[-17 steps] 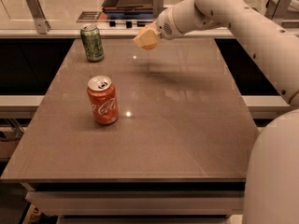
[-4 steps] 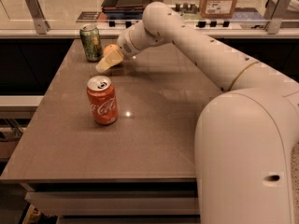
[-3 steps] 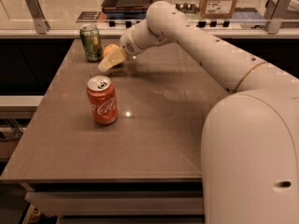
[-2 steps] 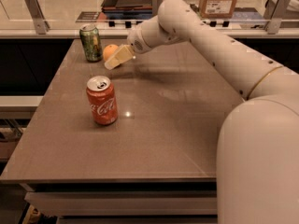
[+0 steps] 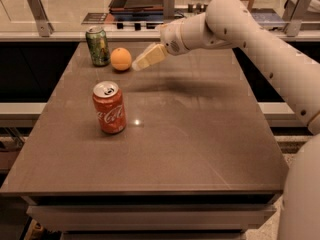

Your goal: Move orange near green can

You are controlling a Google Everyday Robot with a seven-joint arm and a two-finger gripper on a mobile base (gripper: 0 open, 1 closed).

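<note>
Camera view | orange [image 5: 121,59] beside green can [image 5: 98,46] | claw [image 5: 139,64] just beside orange

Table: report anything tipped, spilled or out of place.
Nothing stands out. The green can and Coca-Cola can stand upright, the orange rests on the table beside the green can, no spill shows, and the gripper hangs beside the orange.

Gripper [image 5: 146,59]: upper centre of frame. Arm [image 5: 260,39]: cut off at right edge. Green can [image 5: 98,46], upper left: markings unreadable. Table [image 5: 200,149]: base cut off at bottom edge.
</note>
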